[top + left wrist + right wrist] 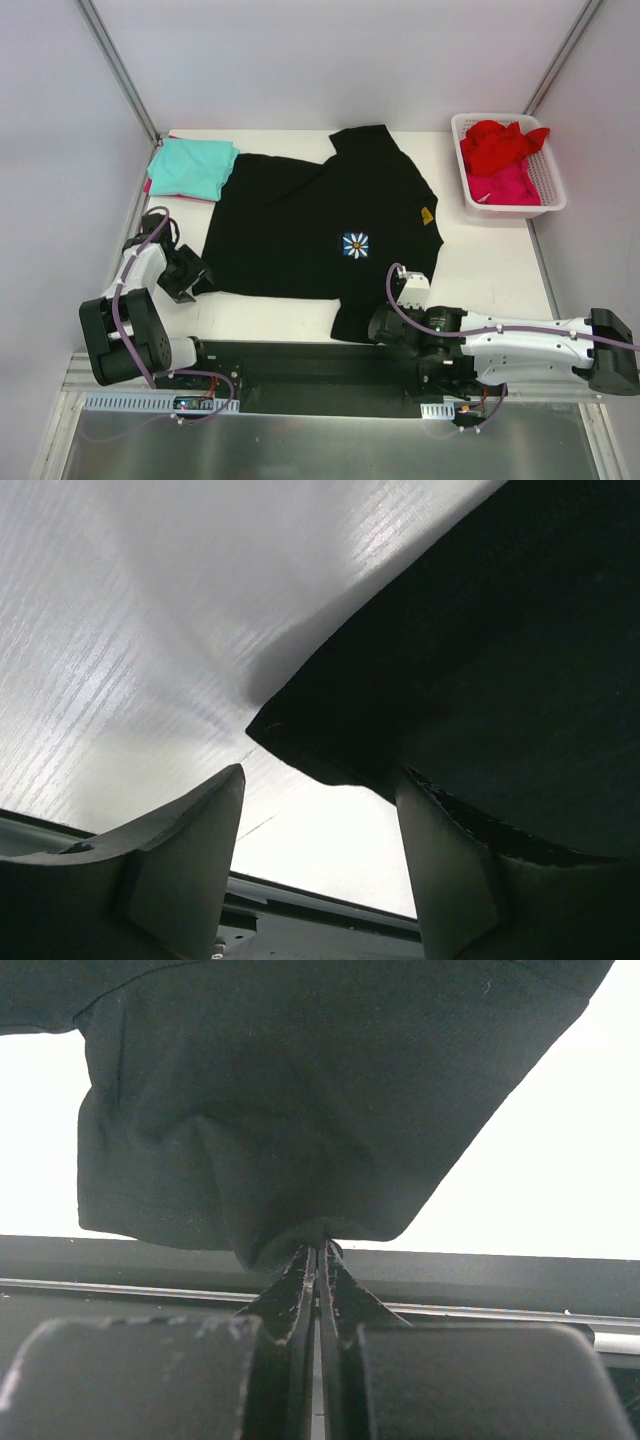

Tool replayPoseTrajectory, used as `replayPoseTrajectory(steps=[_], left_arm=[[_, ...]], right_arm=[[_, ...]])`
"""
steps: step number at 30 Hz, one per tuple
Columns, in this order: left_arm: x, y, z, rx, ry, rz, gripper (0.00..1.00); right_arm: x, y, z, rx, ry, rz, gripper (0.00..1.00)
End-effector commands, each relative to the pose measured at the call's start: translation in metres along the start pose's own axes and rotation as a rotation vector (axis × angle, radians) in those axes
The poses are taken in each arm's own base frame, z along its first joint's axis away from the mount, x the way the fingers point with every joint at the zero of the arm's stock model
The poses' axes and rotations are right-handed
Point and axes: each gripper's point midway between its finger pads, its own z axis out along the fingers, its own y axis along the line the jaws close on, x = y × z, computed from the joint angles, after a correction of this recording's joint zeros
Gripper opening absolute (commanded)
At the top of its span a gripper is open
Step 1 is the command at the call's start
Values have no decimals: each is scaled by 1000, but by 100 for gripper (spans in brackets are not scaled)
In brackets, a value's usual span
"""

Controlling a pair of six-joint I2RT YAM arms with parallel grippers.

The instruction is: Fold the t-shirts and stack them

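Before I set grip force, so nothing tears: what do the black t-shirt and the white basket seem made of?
The black t-shirt: soft matte cloth, seemingly; it puckers where the right hand pinches it. The basket: white, probably rigid plastic, judging by slotted walls and straight rim.

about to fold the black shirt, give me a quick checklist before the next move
1. Right hand shut on the black shirt at its near edge: ok.
2. Left hand gripping the shirt's corner: not ok, fingers open, corner lying between them.
3. Black shirt spread flat: ok.
4. Teal shirt clear of the black hem: cannot tell, their edges meet.
5. Red shirt inside the basket: ok.
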Motion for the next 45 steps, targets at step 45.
replayPoseTrajectory(steps=[45], left_arm=[[-21, 17, 8, 14, -4, -122, 37]], right_arm=[[-2, -4, 0, -27, -2, 19, 1]])
